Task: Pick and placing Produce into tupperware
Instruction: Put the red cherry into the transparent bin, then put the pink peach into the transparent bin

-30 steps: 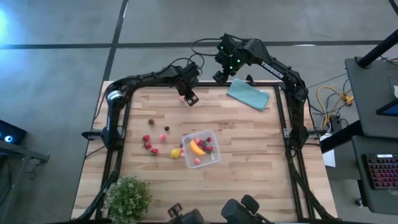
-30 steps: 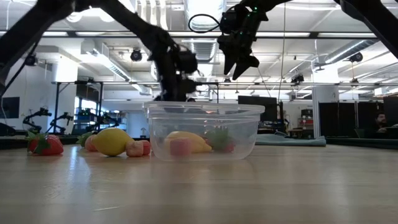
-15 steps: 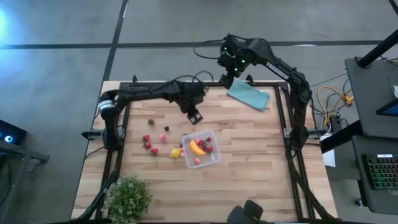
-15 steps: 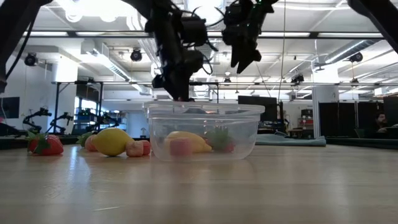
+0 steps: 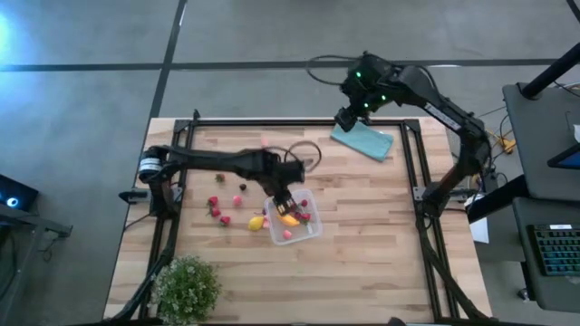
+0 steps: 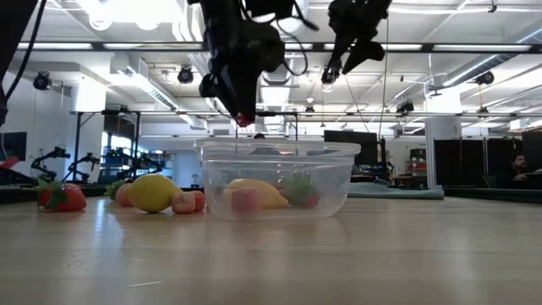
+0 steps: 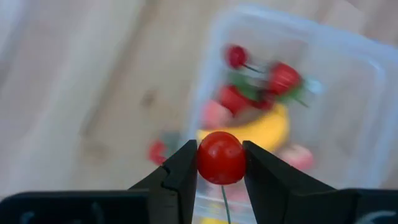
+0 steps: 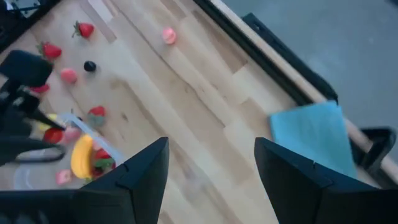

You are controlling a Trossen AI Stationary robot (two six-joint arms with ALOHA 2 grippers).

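Left hand (image 7: 221,163) grasps a red cherry (image 7: 220,157) above the tupperware (image 5: 312,226); right hand (image 8: 211,163) hangs released above the teal cloth (image 5: 362,140).

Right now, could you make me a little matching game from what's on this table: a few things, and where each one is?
Things:
1. small round red cherry
2. yellow toy banana
3. folded teal cloth
4. leafy green plant

Places:
a. table's near left corner
b. between the left gripper's fingers
c. inside the clear plastic tupperware
d. under the right gripper

Pairs: 1-b, 2-c, 3-d, 4-a
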